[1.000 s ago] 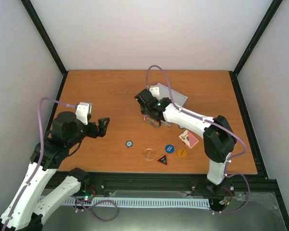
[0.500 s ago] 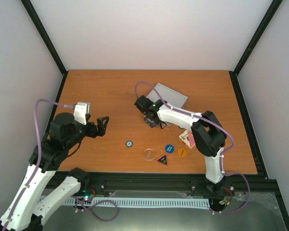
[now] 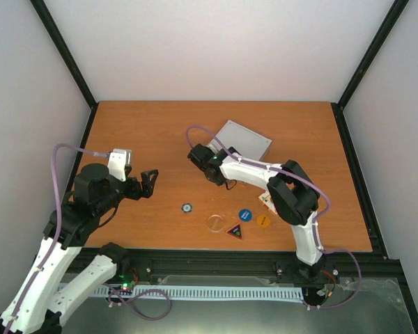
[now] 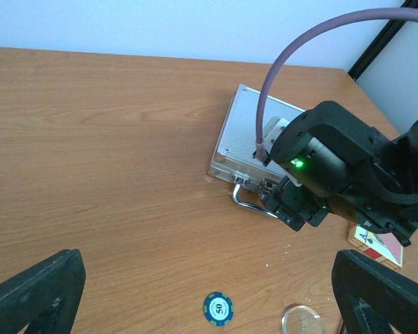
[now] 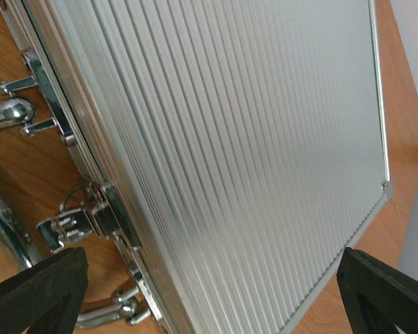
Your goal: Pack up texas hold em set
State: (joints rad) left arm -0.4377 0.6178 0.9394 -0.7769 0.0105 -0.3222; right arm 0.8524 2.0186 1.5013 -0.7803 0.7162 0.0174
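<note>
A closed silver case (image 3: 245, 138) lies flat on the wooden surface (image 3: 146, 132), far of centre, with its handle (image 4: 247, 202) facing near-left. The right tool (image 5: 210, 289) hovers at that handle edge, fingers spread wide and holding nothing. The left tool (image 3: 148, 184) hangs wide and empty at the left. A blue chip (image 3: 187, 207), a triangular button (image 3: 235, 231) and a red-backed card deck (image 4: 376, 245) lie loose nearer the front.

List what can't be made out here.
- Aluminium case interior: lid shut, every view.
- Card deck: left wrist, partly behind right arm.
- Clear disc: left wrist, cut by bottom edge.
- Poker chip value: top view, too small.
</note>
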